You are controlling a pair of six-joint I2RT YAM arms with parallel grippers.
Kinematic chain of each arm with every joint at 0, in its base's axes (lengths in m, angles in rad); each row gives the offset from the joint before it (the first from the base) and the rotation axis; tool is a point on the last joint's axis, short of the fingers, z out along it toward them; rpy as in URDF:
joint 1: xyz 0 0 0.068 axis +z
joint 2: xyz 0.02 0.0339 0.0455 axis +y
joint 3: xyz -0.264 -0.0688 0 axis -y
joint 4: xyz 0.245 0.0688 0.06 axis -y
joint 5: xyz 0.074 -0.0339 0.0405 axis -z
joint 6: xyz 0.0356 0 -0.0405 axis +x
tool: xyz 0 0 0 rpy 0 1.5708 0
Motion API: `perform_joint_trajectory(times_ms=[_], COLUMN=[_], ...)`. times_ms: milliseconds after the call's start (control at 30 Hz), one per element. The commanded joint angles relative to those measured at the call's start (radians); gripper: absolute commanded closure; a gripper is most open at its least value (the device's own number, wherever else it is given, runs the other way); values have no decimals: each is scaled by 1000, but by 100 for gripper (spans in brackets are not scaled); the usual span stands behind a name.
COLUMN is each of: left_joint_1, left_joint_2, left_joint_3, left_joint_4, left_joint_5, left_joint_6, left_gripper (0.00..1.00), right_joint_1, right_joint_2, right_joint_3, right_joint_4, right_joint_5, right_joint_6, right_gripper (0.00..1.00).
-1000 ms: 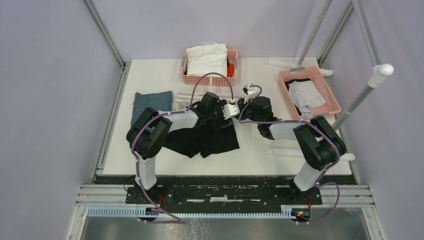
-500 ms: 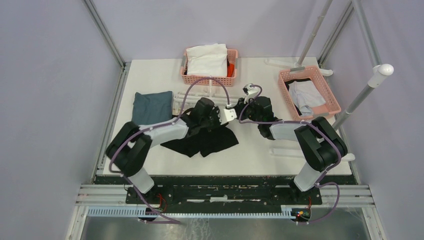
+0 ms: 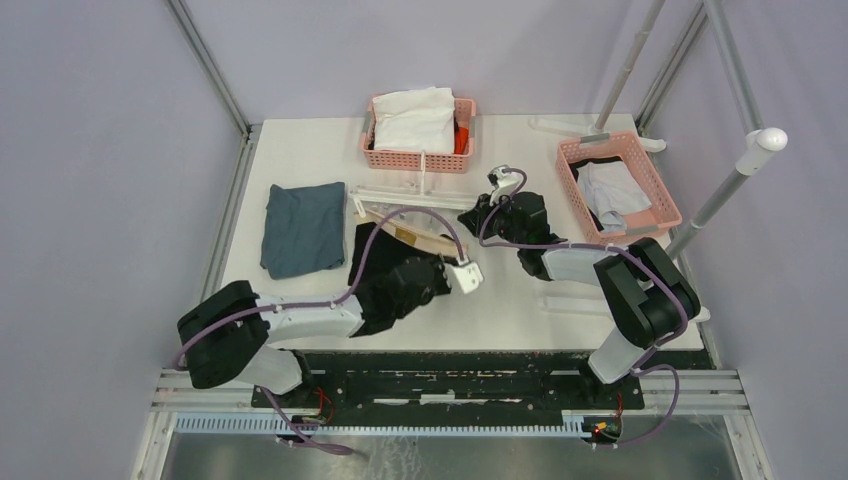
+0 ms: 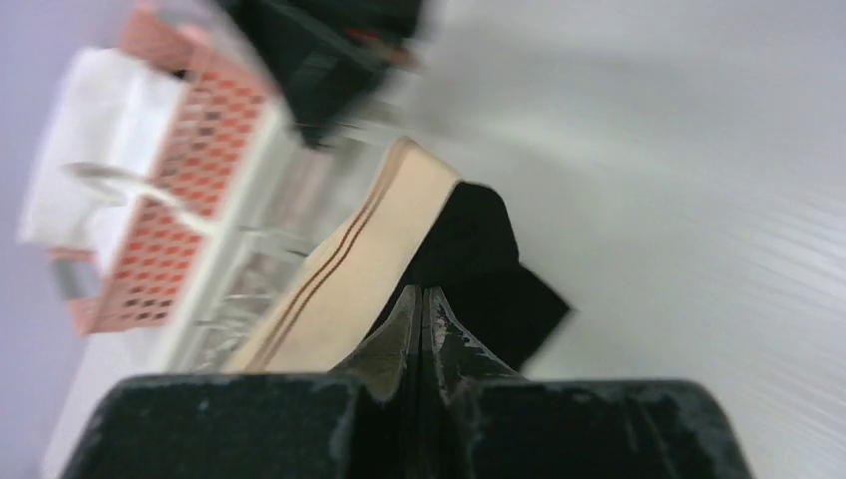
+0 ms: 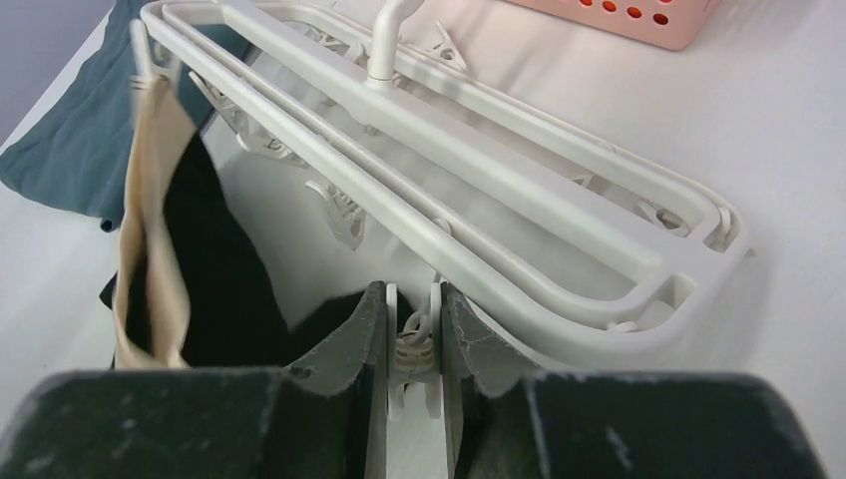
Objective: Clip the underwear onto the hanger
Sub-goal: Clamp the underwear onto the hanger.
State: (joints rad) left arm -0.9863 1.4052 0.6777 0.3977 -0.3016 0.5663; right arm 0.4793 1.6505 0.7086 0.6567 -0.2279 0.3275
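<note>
Both grippers closed: left gripper (image 4: pixel 420 294) on the black underwear (image 4: pixel 477 254); right gripper (image 5: pixel 413 299) on half-hidden hanger (image 5: pixel 559 205) clip (image 5: pixel 411 349).

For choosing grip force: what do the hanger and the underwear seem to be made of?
Hanger: likely hard white plastic, smooth with a slight sheen. Underwear: soft black fabric, matte, creased; its waistband looks like beige elastic with thin dark stripes.
</note>
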Motion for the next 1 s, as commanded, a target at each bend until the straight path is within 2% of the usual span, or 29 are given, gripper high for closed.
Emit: perform_joint_trajectory(times_ms=[0,67,100,233,267,300,400,533,633,733,967], left_joint_1=[-125,-129,-130,-131,-131,-130,-129,-82,48,185,272], left_joint_2=[-11,-40,-63,-180,-213,-292,-345,-342,-283,-179,31], left_joint_3=[-116,-153,-164,-184,-179,-132,-71,-18,42,99,224], left_joint_4=[-6,-45,-69,-140,-162,-254,-348,-387,-435,-472,-623], left_joint_5=[-13,39,66,127,154,220,284,327,498,647,751], left_joint_6=[-167,-227,-242,-287,-283,-233,-135,-23,14,39,256], left_gripper=[97,96,91,44,39,34,34,34,30,19,16], right_joint_1=[0,0,0,0,1,-1,1,-1,0,1,0], right_joint_2=[-44,-49,-51,-55,-55,-52,-50,-52,-52,-53,-55], right_joint_3=[9,9,8,5,4,4,3,2,2,-1,2], right_joint_4=[57,48,47,46,47,49,52,52,52,53,49], right_joint_5=[-16,-19,-21,-25,-27,-31,-40,-47,-51,-55,-60], right_joint_6=[1,-6,-8,-11,-10,-8,-7,-11,-13,-10,-12], right_gripper=[100,100,100,100,100,100,100,100,100,100,100])
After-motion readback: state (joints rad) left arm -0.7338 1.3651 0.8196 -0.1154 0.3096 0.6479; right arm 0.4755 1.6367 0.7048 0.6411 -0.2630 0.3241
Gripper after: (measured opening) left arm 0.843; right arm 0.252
